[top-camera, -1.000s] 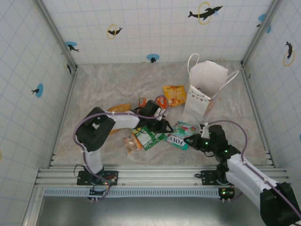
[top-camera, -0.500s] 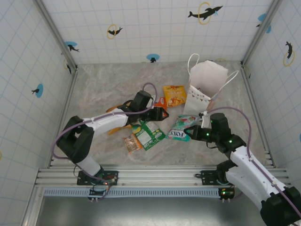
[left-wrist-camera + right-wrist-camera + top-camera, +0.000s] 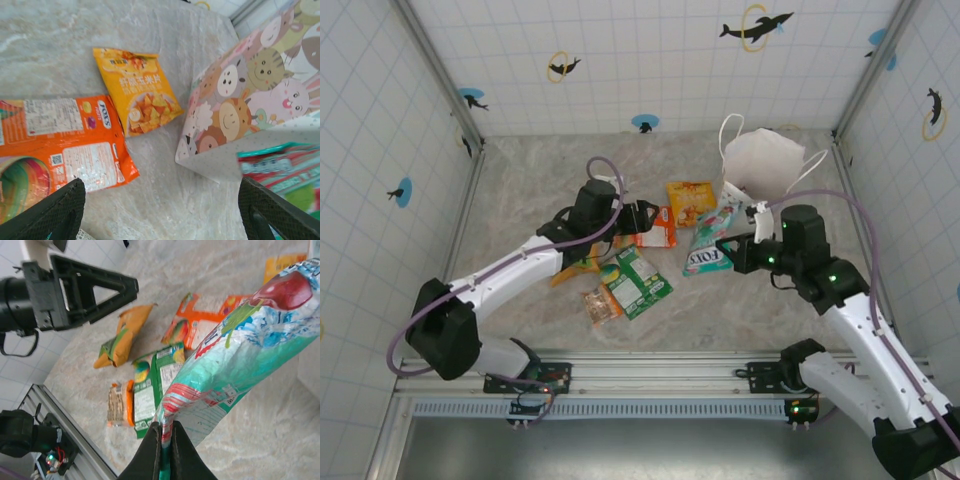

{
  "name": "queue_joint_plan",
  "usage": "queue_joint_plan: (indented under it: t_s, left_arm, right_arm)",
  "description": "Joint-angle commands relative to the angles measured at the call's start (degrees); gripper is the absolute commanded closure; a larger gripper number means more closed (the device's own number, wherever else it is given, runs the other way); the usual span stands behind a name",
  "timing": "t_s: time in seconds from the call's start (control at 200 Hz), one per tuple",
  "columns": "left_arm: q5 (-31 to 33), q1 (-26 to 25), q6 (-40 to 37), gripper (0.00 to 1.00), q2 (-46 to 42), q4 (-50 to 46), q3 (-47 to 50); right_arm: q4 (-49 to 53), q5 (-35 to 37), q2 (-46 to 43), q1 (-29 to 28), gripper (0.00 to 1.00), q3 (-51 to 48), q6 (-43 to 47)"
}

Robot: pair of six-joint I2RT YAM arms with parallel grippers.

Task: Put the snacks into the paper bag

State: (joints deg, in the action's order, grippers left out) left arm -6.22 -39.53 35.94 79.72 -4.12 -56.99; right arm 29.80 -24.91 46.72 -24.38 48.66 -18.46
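Note:
My right gripper (image 3: 732,250) (image 3: 166,436) is shut on the lower edge of a teal snack packet (image 3: 708,250) (image 3: 240,345), held off the table just in front of the white paper bag (image 3: 765,160). My left gripper (image 3: 645,218) (image 3: 160,217) hovers open with nothing between its fingers (image 3: 55,212), high above an orange packet (image 3: 660,232) (image 3: 65,145). A yellow-orange chips packet (image 3: 690,200) (image 3: 137,92) lies between that one and the bag's cartoon-animal side (image 3: 250,85). A green packet (image 3: 638,285) (image 3: 155,382) and a small brownish one (image 3: 602,303) (image 3: 119,402) lie nearer me.
Another yellow-orange packet (image 3: 572,270) (image 3: 122,335) lies under the left forearm. Tiled walls close in the marble table (image 3: 540,180) at the back and both sides, and a metal rail (image 3: 650,372) runs along the near edge.
The right gripper has lifted the teal packet off the table and carried it toward the bag. The left gripper has moved back over the orange packet, its jaws opening wider.

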Motion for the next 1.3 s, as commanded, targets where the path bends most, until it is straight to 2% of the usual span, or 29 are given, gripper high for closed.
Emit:
queue_joint_plan:
  t_s: [0.0,0.065,0.235,0.49,0.706,0.926,1.101,1.296]
  left_arm:
    - [4.35,0.33,-1.99,0.18,-1.67,-1.15,-0.85]
    - [4.98,0.4,-2.79,0.18,-1.81,-1.16,-1.49]
    - [4.91,0.34,-4.46,0.18,-1.6,0.64,-2.76]
    - [4.71,0.33,-6.76,0.19,-0.89,1.29,-4.72]
    - [4.39,0.33,-7.38,0.19,-0.03,1.91,-5.41]
    - [3.63,0.41,-7.49,0.19,1.11,2.63,-5.67]
    - [2.77,0.29,-7.43,0.19,2.66,2.37,-6.4]
    - [2.56,0.33,-7.39,0.19,3.24,2.48,-6.48]
  right_arm:
    - [-0.89,2.34,0.79,-0.23,1.0,6.36,4.23]
    - [-1.6,2.41,1.56,-0.23,1.0,8.95,4.99]
    - [-5.78,7.81,3.59,-0.24,1.0,15.34,6.06]
    - [-9.45,17.98,7.61,-0.14,1.0,24.82,9.34]
    - [-14.04,29.7,8.13,0.12,1.0,26.23,12.92]
    - [-11.76,40.69,9.54,0.29,1.0,27.12,15.69]
    - [-9.38,42.58,12.26,1.72,1.0,27.79,16.62]
    - [-8.2,37.93,15.12,6.16,1.0,27.39,14.98]
